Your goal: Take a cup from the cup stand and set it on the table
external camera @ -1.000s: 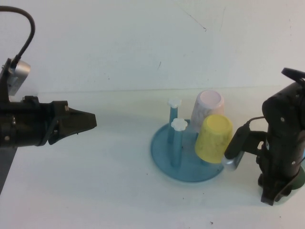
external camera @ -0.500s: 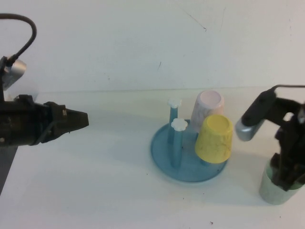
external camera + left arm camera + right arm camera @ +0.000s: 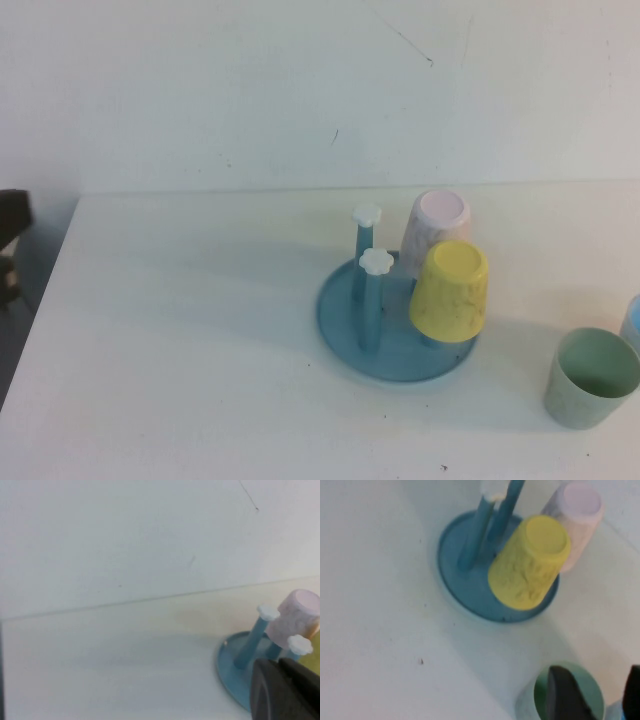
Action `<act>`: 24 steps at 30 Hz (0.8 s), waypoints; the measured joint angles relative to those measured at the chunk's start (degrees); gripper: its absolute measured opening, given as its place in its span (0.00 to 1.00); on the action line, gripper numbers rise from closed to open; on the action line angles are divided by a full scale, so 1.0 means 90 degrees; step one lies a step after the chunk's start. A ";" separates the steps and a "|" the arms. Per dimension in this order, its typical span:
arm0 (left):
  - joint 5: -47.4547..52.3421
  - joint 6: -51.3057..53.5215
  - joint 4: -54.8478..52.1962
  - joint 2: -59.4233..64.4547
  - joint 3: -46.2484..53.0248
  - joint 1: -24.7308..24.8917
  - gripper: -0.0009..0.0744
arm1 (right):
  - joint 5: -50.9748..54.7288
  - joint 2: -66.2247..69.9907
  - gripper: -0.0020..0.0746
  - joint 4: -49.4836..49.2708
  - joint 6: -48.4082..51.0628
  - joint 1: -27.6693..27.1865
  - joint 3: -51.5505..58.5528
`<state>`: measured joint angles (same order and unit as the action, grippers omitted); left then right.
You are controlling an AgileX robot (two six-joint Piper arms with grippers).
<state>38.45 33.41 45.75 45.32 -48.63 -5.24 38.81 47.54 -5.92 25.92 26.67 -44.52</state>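
The cup [image 3: 592, 377] stands upright on the surface [image 3: 200, 380] beside the cup stand [image 3: 395, 335], so the placing looks done; the right hand [image 3: 592, 692], above it, is open and empty, the left hand [image 3: 285, 692], off to the side, closed, leaving only parking.

Mint-green cup [image 3: 592, 377], blue cup stand [image 3: 345, 325], yellow cup [image 3: 450, 290], pale pink cup [image 3: 435, 228], white table [image 3: 180, 350]

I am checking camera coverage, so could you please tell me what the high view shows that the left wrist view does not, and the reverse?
Of the two, only the high view shows the green cup standing upright on the table beside the cup stand, and the whole yellow cup on its peg. Only the left wrist view clearly shows the shut left gripper, near the stand. Both show the stand's two bare white-knobbed pegs, the pink cup upside down on a peg, and the tabletop. The right gripper, open above the green cup, appears only in its own wrist view.
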 joint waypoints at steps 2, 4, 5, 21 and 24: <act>-0.0024 -0.0371 -0.0516 -0.0340 0.0000 0.0000 0.01 | -0.0474 -0.0434 0.32 -0.0334 0.0267 0.0000 0.0354; -0.0053 -0.0767 -0.1071 -0.0654 0.0031 0.0000 0.01 | -0.0811 -0.0761 0.23 -0.0809 0.0637 0.0000 0.0656; -0.0110 -0.0970 -0.1317 -0.0806 0.0100 0.0000 0.01 | -0.0951 -0.0912 0.18 -0.1136 0.0894 0.0000 0.0804; -0.2985 -0.1435 -0.1869 -0.2796 0.3933 0.0000 0.01 | -0.0809 -0.1646 0.03 -0.7719 0.7336 0.0000 0.1497; -0.3141 -0.1435 -0.1827 -0.2796 0.4534 0.0000 0.01 | -0.0839 -0.1672 0.02 -0.7971 0.7702 0.0000 0.1497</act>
<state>10.18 20.50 29.31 20.15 -7.82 -5.24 31.26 32.49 -77.66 95.25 26.67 -31.04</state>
